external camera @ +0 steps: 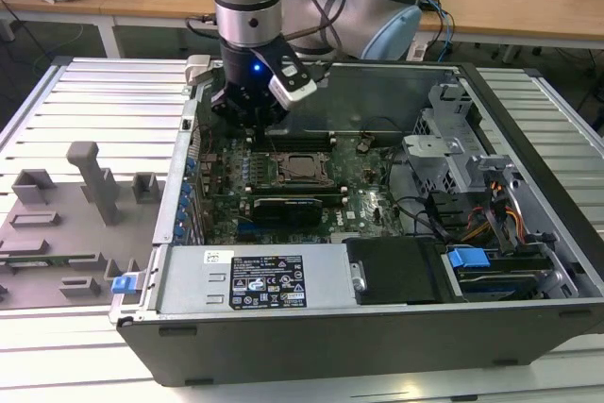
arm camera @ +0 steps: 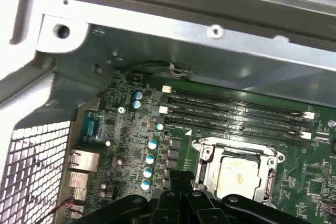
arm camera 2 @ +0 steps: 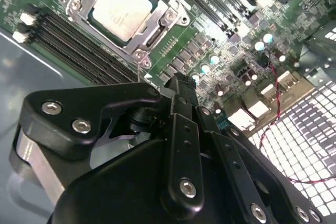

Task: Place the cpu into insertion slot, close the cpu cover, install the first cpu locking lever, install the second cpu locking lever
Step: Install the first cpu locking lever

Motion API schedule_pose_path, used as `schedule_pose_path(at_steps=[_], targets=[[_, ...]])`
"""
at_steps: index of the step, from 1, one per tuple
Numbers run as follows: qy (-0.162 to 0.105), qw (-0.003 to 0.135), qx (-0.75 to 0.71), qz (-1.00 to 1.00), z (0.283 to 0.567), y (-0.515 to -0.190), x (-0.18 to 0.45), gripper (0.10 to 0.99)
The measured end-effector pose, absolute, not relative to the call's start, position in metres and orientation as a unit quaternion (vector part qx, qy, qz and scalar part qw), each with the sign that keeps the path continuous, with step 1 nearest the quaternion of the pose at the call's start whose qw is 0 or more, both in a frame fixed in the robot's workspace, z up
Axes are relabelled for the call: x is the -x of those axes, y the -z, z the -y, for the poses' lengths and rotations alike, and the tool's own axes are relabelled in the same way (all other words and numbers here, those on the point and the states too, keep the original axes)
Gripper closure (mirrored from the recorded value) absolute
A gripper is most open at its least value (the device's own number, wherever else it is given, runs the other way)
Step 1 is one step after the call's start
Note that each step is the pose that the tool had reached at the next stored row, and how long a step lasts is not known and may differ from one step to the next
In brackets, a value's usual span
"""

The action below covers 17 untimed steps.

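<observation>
open case [external camera: 377,327] lies on the slatted table [external camera: 94,101], green board [external camera: 368,205] inside. hand [external camera: 250,125] hangs over the board, off to the exterior view's left of the cpu [external camera: 300,166] and apart from it. in the second wrist view its fingers [arm camera 2: 181,108] look pinched together, gripping nothing. cpu sits flat in the slot [arm camera 2: 126,42], with the cover [arm camera 2: 157,24] down around it and the chip showing through the window. judgement: chip is light, stiff and thin, with a smooth and likely slippery top and a fragile underside; best held by two opposite edges. cover is a thin stiff plate; press on its frame, never on the chip.
</observation>
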<state>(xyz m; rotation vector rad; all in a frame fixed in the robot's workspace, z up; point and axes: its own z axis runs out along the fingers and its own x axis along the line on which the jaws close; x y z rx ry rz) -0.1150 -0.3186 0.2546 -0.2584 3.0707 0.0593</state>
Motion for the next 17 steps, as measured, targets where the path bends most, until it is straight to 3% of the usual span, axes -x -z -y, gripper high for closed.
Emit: schedule_pose_path(at_steps=[10,17], targets=[[-0.038,0.055,0.084,-0.994,0.318,-0.255,0.125,0.980],[-0.071,0.069,0.082,-0.992,0.318,-0.255,0.131,0.980]])
